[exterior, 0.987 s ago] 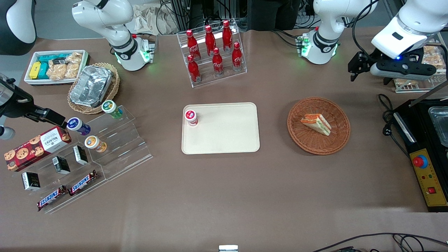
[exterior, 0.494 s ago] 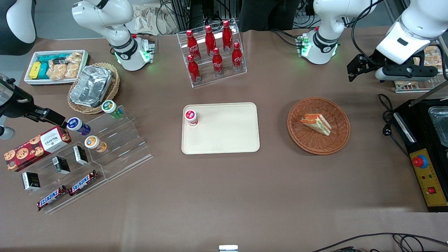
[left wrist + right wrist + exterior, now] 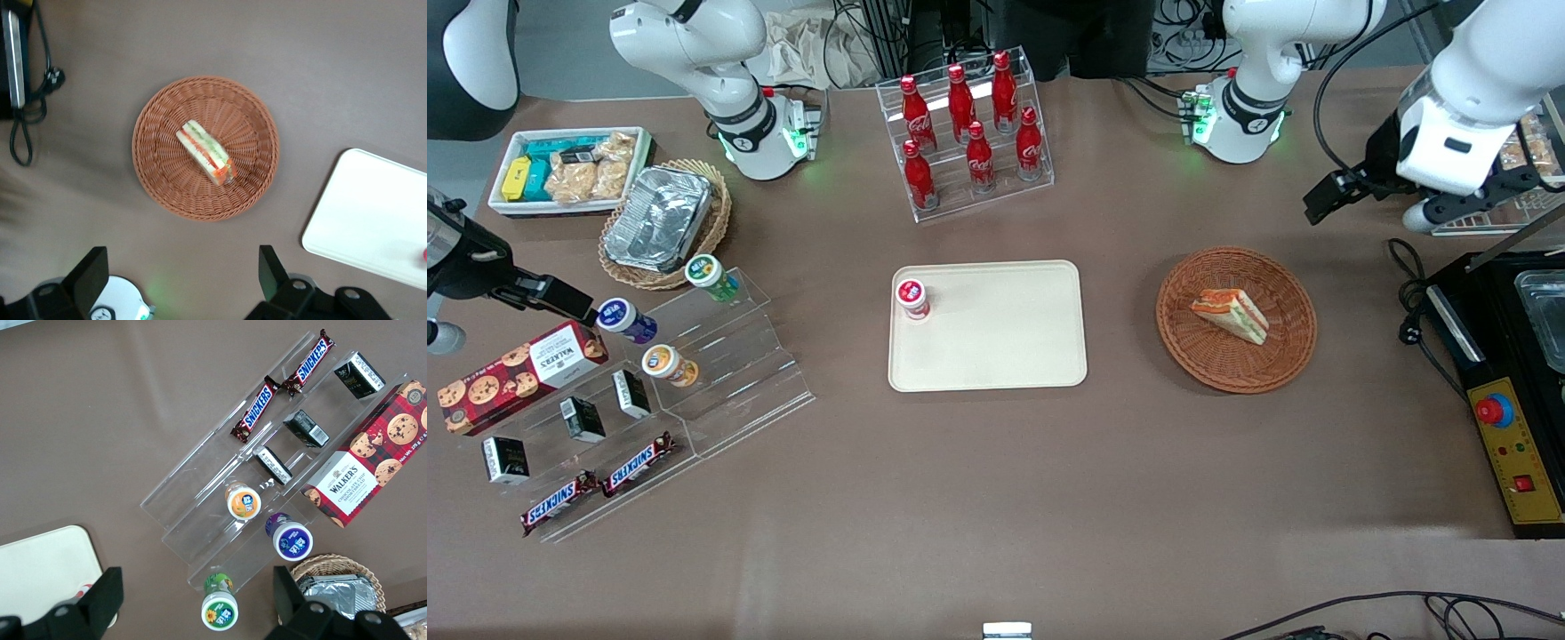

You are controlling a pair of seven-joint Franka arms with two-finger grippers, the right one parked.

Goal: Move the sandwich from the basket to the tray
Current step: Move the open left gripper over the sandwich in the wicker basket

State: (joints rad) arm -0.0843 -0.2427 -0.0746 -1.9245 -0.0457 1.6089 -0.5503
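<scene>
sandwich [image 3: 1232,315] lay in basket [image 3: 1288,283], tray [image 3: 996,347] well apart. gripper [image 3: 183,283] hovered high above, fingers [image 3: 89,275] spread, empty. risk: wedge's slanted faces could slip from the pinch; cup [image 3: 911,299] crowded one tray corner.

A brown matte counter [image 3: 996,498] fills nearly the whole front view, lit evenly from above with soft glare patches near its front edge. At the edge farthest from the front camera, a tangle of black cables [image 3: 925,36] and dark equipment sits in shadow. A strip of grey floor [image 3: 560,44] shows toward the parked arm's end. More cables [image 3: 1423,613] trail along the nearest edge.
</scene>
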